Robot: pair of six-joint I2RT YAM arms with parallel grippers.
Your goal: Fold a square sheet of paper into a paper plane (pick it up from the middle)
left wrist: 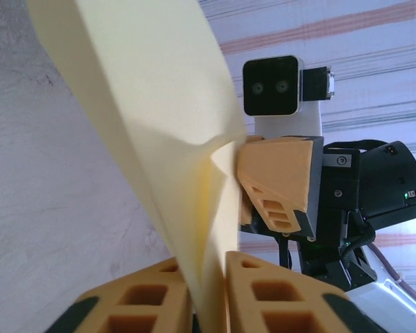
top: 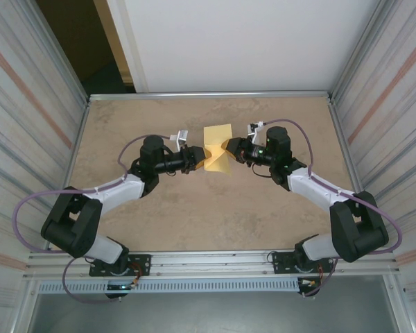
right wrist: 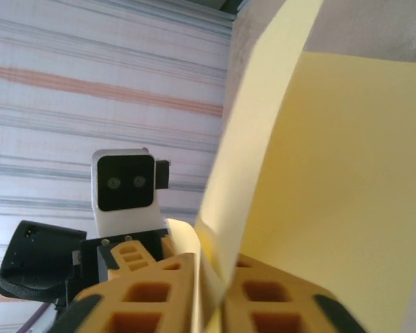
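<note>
Pinched by the left gripper, jaws closed: left edge of the square sheet of paper. The right gripper clamps its right edge. Both arms reach inward over mid-table.

Pale-yellow sheet of paper, buckled into a bow-tie outline, pinched at both sides

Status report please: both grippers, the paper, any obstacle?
Left gripper shut on paper sheet. Right gripper shut on its opposite side. Sheet bent, held between them. Nothing in the way.
</note>
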